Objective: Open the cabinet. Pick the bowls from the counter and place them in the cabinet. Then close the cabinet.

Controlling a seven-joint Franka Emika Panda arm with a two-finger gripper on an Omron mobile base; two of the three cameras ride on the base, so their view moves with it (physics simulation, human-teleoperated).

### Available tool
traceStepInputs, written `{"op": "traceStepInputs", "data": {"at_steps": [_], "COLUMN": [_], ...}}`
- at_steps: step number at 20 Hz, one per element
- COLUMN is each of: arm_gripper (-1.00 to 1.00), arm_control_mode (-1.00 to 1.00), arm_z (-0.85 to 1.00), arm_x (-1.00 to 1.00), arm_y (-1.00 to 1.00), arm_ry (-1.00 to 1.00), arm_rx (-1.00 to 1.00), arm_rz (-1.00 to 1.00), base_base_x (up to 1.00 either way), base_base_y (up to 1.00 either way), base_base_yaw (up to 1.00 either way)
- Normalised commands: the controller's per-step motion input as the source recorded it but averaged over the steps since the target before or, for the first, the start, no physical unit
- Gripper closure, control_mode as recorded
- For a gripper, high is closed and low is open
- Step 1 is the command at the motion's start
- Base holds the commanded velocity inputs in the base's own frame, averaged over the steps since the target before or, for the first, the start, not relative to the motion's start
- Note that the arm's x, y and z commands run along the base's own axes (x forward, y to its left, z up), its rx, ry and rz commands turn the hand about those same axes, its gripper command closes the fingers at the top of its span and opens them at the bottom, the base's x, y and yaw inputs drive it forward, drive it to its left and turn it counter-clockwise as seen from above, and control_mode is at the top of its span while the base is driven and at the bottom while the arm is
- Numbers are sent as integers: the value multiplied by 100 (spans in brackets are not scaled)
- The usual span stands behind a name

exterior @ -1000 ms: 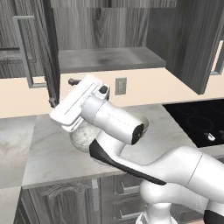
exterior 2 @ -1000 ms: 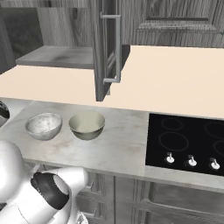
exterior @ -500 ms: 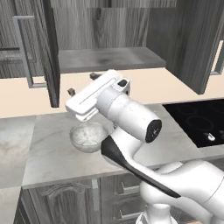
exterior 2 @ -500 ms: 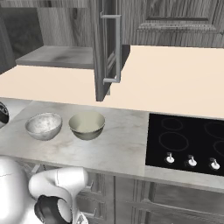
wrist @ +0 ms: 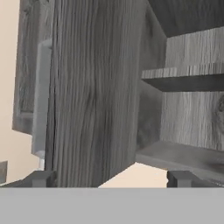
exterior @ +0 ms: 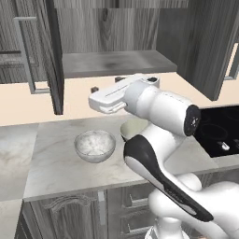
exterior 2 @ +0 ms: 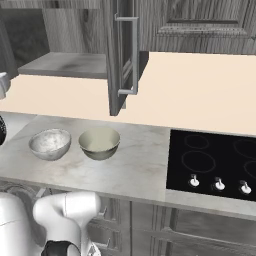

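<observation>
The cabinet [exterior: 112, 63] stands open over the counter [exterior: 56, 172], its left door [exterior: 51, 56] and right door [exterior: 210, 46] swung out. On the counter sit two bowls side by side: a mottled grey-white bowl [exterior: 94, 145] [exterior 2: 50, 143] and a cream bowl [exterior 2: 99, 142], half hidden behind my arm in the left base view [exterior: 130, 128]. My gripper [exterior: 107, 84] hovers open and empty above the bowls, just below the cabinet shelf. In the hand view the gripper [wrist: 109, 179] faces the left door's inner face [wrist: 92, 87] and the cabinet shelf [wrist: 188, 157].
A glossy black cooktop [exterior 2: 215, 160] with three knobs lies right of the counter. Long bar handles stick out from the open doors [exterior: 25, 51] [exterior 2: 132, 55]. Drawer fronts [exterior: 70, 210] run below the counter. My own arm crosses the counter's right half in the left base view.
My hand has swung to the right under the shelf, uncovering the grey-white bowl and now covering part of the cream bowl. Bowls and doors have not moved.
</observation>
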Motion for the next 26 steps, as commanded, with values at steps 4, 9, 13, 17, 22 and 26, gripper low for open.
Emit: {"op": "traceStepInputs", "data": {"at_steps": [4, 9, 13, 17, 22, 26], "arm_gripper": [-100, -100, -100, -100, -100, -100], "arm_control_mode": [-100, -100, -100, -100, -100, -100], "arm_z": [-2, -15, 0, -2, -2, -14], "arm_x": [-12, -10, -17, -7, -2, -30], "arm_y": [-38, -6, -11, -14, -20, -43], "arm_ry": [15, 8, 15, 12, 9, 3], "arm_rx": [11, 1, 2, 6, 14, 22], "arm_rz": [0, -12, -23, -24, -28, -17], "base_base_x": [0, 0, 0, 0, 0, 0], "base_base_y": [0, 0, 0, 0, 0, 0], "base_base_yaw": [0, 0, 0, 0, 0, 0]}}
